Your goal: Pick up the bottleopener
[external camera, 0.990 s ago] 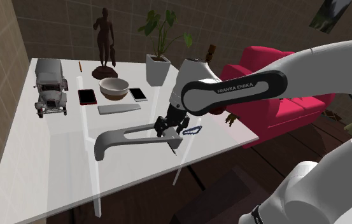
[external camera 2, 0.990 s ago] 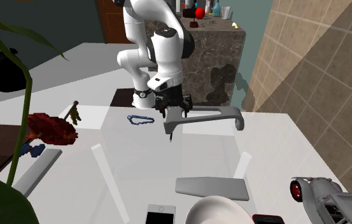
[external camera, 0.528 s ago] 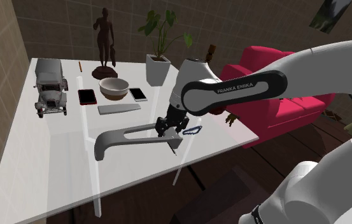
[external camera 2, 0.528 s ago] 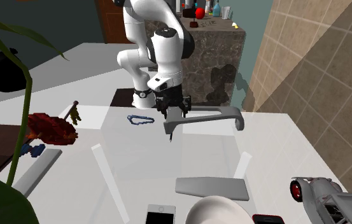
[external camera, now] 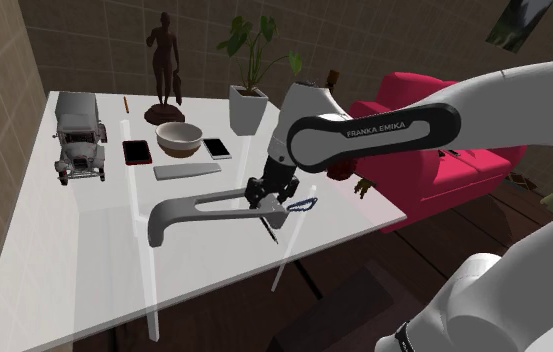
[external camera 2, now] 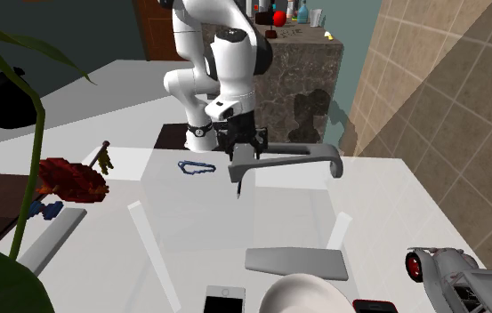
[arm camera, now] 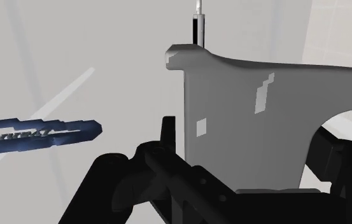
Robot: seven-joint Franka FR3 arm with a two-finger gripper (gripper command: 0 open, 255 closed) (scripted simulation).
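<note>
Gripper [external camera: 265,195] clenched on grey bottle opener [external camera: 166,214]; opener slightly higher than a second ago, clear of table [external camera: 84,265]; lift underway.

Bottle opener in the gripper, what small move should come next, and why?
Probably a short straight lift, grip unchanged: the gripper clasps the grey bottle opener near one end, and it hangs low over the white table, close to the blue carabiner.
</note>
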